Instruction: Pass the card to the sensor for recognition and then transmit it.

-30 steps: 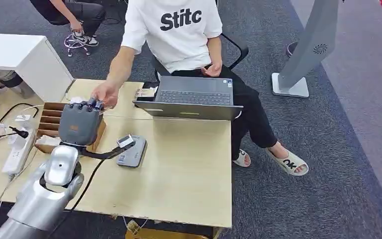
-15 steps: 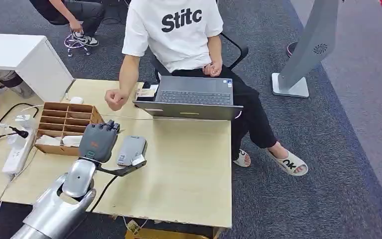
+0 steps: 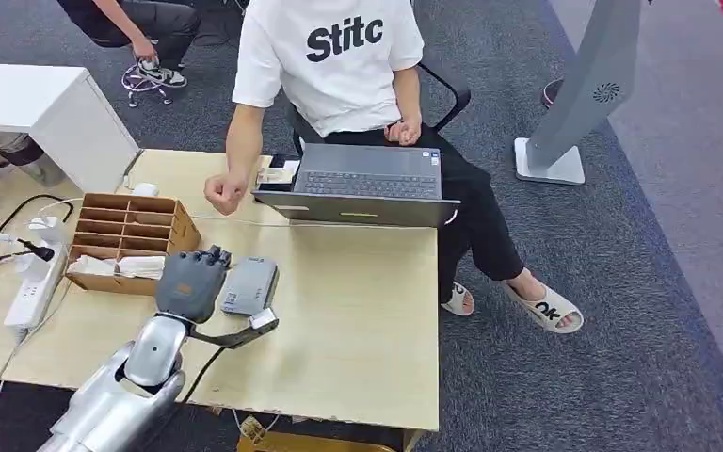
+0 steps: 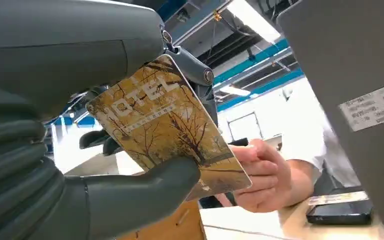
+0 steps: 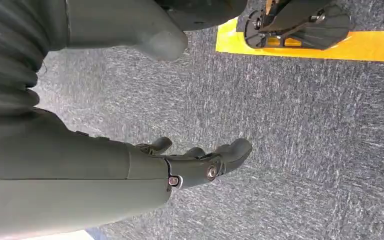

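Left hand (image 3: 191,282) pinches the card (image 4: 167,125) just left of the sensor (image 3: 249,284), so the scan step seems underway; next, shift it right over the reader.

Seated at the table's far side: a person in a white shirt (image 3: 334,56), fist (image 3: 223,193) held above the tabletop. Open grey laptop (image 3: 362,184) at the far edge. To the left, a wooden divided organiser (image 3: 127,240); further left, a white power strip (image 3: 30,287). Off right on carpet, a grey stand (image 3: 574,104).
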Available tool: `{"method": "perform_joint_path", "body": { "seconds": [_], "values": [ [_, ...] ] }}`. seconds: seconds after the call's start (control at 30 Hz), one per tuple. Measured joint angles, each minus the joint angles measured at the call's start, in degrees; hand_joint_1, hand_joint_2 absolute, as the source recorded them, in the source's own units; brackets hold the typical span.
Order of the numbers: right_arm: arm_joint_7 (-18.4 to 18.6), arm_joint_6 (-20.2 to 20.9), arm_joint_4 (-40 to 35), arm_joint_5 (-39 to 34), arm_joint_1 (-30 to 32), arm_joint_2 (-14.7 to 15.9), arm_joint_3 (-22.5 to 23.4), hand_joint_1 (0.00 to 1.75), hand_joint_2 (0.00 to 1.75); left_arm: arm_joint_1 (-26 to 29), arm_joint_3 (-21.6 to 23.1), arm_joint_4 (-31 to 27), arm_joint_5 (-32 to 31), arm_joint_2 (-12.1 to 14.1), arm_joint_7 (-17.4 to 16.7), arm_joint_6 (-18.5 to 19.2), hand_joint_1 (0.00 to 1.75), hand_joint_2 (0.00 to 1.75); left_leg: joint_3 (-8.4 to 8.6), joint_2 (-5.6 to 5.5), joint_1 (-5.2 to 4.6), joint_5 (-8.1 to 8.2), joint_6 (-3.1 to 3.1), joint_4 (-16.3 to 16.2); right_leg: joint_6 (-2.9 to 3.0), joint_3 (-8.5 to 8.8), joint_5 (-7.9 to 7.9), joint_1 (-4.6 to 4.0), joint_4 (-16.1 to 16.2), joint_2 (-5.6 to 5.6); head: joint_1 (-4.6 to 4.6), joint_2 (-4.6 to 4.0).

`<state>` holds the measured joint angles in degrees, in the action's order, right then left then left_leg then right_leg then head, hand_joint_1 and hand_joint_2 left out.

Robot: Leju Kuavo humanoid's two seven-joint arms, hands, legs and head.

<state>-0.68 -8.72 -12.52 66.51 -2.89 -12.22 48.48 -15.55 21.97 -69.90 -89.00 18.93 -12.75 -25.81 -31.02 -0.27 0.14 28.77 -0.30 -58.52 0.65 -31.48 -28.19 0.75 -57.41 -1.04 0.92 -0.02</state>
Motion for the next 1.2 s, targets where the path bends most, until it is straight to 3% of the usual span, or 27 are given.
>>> {"method": "perform_joint_path", "body": {
  "seconds": [0.4,1.2],
  "values": [
    [0.07,0.02,0.0,0.81,-0.03,0.0,0.0,0.0,1.75,-0.06,0.02,3.83,0.0,-2.43,3.5,-2.78,1.75,1.75,0.0,0.0,0.0,0.0,0.0,-0.01,0.0,0.0,0.0,0.0,0.0,0.0,0.0,-0.02],
    [0.0,0.17,0.07,0.96,-0.05,0.0,0.11,0.0,1.75,-1.86,-0.88,16.51,0.61,-8.2,5.38,-3.5,1.75,1.75,0.02,-0.04,0.0,0.0,0.0,-0.01,0.0,0.05,0.0,0.0,0.0,0.04,0.0,-0.02]
  ]
}}
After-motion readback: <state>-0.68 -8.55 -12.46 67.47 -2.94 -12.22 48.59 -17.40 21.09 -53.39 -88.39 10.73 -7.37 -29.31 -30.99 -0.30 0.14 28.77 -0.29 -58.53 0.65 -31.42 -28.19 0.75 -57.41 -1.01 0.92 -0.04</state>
